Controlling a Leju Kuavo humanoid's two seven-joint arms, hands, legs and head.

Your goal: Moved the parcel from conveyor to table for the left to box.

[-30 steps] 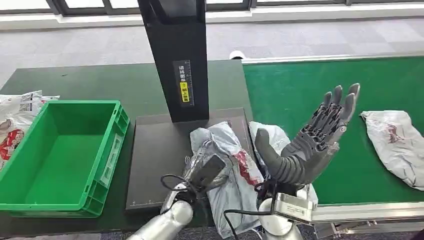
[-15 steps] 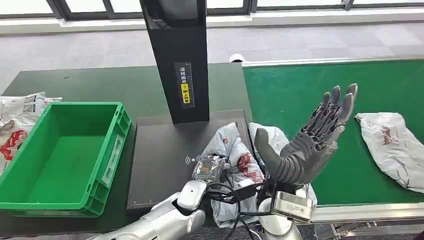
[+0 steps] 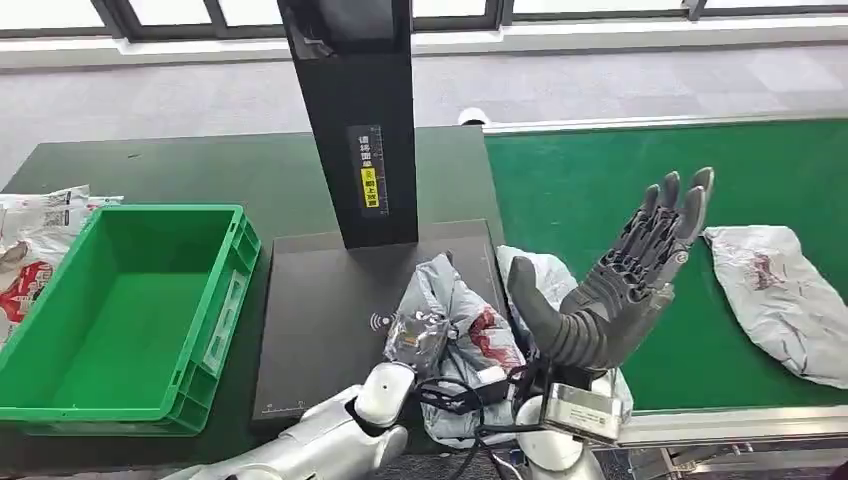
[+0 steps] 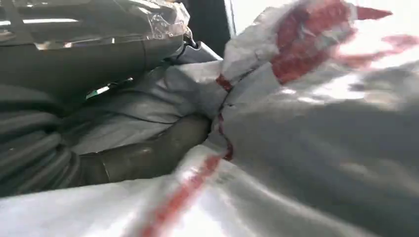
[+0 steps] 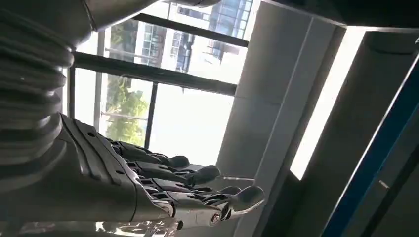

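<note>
Nearest the robot, the left hand (image 3: 418, 335) grips the parcel (image 3: 468, 330), a crumpled grey bag with red print; in the left wrist view its thick thumb (image 4: 153, 153) presses into the bag's folds (image 4: 296, 123), so the hold is firm. The parcel lies on the near right corner of a black pad (image 3: 320, 320) on the worktop (image 3: 200, 170), and its lower end hangs over the front edge beside the arm's cables. Just to its right, the right hand (image 3: 625, 280) stands raised with the palm turned inward, fingers spread and pointing up, holding nothing; the right wrist view shows those fingers (image 5: 197, 190) stretched out against bright windows. A second pale bag (image 3: 545, 275) lies partly hidden behind that hand, at the seam between the pad and the green conveyor (image 3: 600, 170). Farther right on the conveyor a third grey bag (image 3: 775, 295) lies flat, well apart from both hands. On the left of the worktop sits a green crate (image 3: 215, 330), open side up, with printed bags (image 3: 35, 235) piled against its far left side. Beyond the pad a black post (image 3: 355, 110) rises upright from its back edge, bearing a small yellow label (image 3: 370, 180). Past the worktop there is grey carpet (image 3: 600, 75), then a row of window frames along the wall.
</note>
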